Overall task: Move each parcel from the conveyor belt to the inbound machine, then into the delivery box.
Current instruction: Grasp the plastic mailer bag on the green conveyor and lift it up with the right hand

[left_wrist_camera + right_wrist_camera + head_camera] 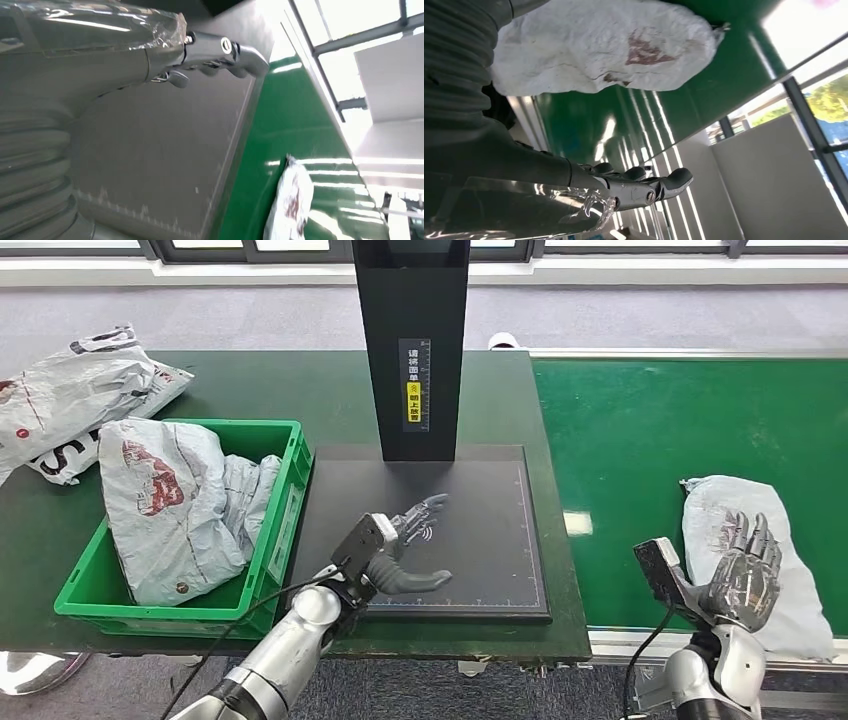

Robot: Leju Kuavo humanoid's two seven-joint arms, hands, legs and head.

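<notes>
A dark green worktop [480,390] carries the inbound machine: a flat black scanning plate [480,530] with a fine ruler scale along its edges and a tall black column [412,340] rising from its far side. On the column a grey strip bears vertical Chinese characters over a yellow label [414,402]; the writing is too small to read. To the right runs the bright green conveyor belt [660,430] with a pale metal rail along its far edge. Behind lies a grey floor and a line of dark-framed windows; the wrist views show white walls and daylight outside.

On the belt's near right part lies a grey-white parcel [720,510], a soft mailer bag with a reddish print, seen also in the right wrist view [614,50]. The right hand [743,570] hovers over its near end with fingers spread, holding nothing. The left hand [405,545] hangs over the scanning plate, fingers apart and thumb out, also empty.

Left of the plate and touching its edge stands the green delivery box [290,500], a plastic crate holding grey mailer bags [165,505] with red printing. More printed bags [75,395] lie on the worktop beyond the crate's far left corner.
</notes>
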